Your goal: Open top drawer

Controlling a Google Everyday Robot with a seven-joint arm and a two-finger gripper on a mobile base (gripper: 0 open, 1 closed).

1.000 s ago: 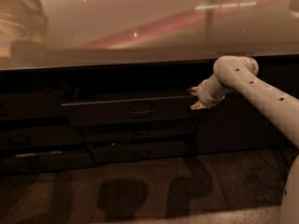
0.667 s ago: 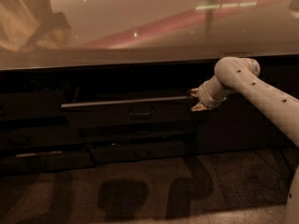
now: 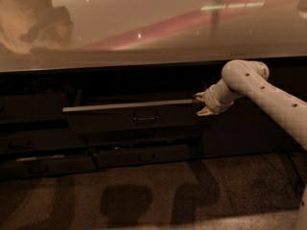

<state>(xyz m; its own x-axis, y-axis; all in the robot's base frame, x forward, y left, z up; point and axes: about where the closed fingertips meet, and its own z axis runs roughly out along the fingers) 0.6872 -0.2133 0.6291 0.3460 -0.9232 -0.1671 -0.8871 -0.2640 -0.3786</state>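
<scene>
The top drawer (image 3: 110,119) is a wide dark grey front under the counter, pulled out a little so its pale top edge shows. A small dark pull handle (image 3: 145,117) sits at its centre. My gripper (image 3: 201,104), at the end of the white arm reaching in from the right, is at the drawer's right end, level with its top edge. Its fingers point left toward the drawer front.
A glossy countertop (image 3: 158,28) spans the view above the drawers. Lower, shallower drawer fronts (image 3: 141,156) sit beneath the top one, another (image 3: 43,163) at lower left. A dark cabinet panel (image 3: 240,133) stands to the right. Brown carpet floor (image 3: 153,200) lies in front.
The arm, gripper and drawer have moved slightly toward the camera. The reflection on the countertop's left corner has shifted too.
</scene>
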